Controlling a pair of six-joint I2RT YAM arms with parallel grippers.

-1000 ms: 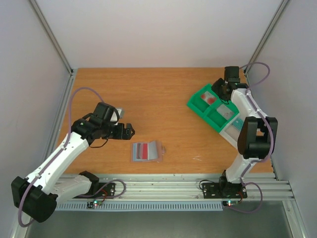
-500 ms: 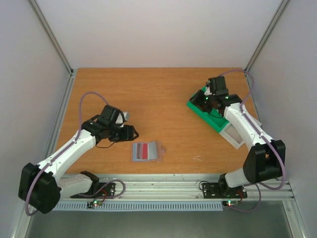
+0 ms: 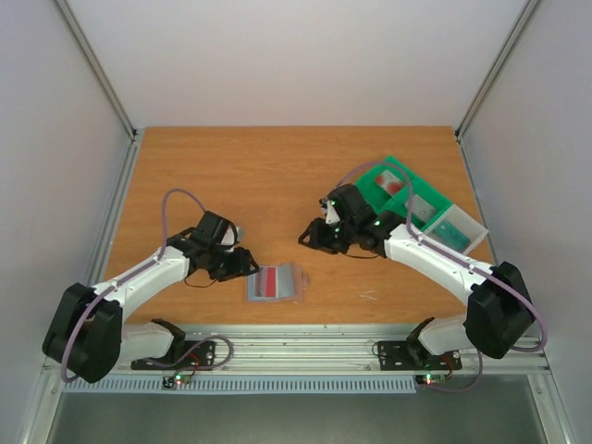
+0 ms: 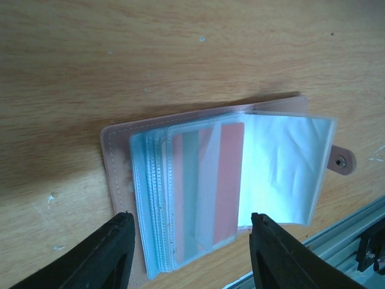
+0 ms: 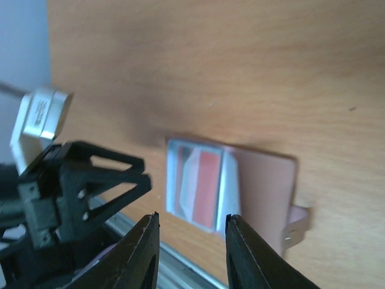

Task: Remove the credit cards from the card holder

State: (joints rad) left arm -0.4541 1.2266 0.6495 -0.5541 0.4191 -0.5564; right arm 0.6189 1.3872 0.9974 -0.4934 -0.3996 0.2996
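With the tan-brown bifold card holder (image 3: 276, 282) open on the wooden table (image 3: 277, 176), left gripper (image 3: 243, 264) jaws wide at its left edge, right gripper (image 3: 310, 236) jaws narrow and empty nearby, pin the cover first. Then pinch only the edge of the flat red card (image 4: 228, 174) and draw it straight out

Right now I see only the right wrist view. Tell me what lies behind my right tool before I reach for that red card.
Observer: From above, a green tray sits at the table's far right, behind the right tool. It holds a loose red card.
Operator: Describe the holder from the left side.
Observer: The left wrist view shows the card holder lying open with a stack of clear sleeves. The flipped sleeve on the right looks empty.
Operator: Report the left tool.
Observer: The left tool is open and straddles the holder's near edge.
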